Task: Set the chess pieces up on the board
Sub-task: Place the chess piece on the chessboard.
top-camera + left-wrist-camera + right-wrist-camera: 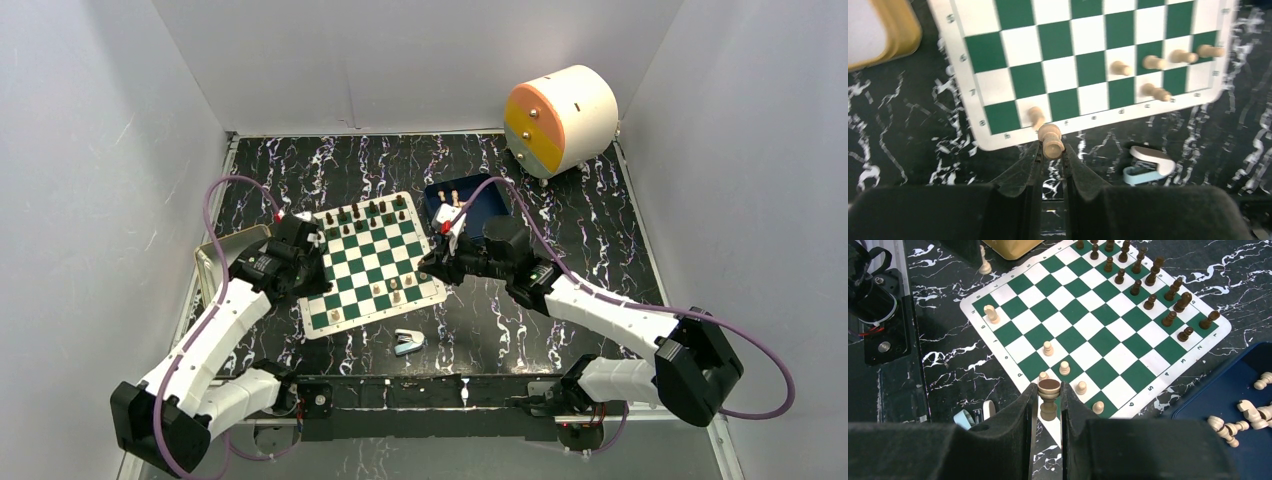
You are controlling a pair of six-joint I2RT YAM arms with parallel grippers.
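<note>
My left gripper [1051,151] pinches a tan piece [1051,139], my right gripper [1049,402] a rook [1049,390], at the board's [1058,75] edge; lower each upright, mid-square.

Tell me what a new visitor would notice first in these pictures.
The green-and-white chessboard in the middle of the black table catches the eye, dark pieces lined along its far edge. The left gripper holds a pale pawn and the right gripper a tan piece, both at the board's sides. A big white drum with an orange face lies in the far right corner.
</note>
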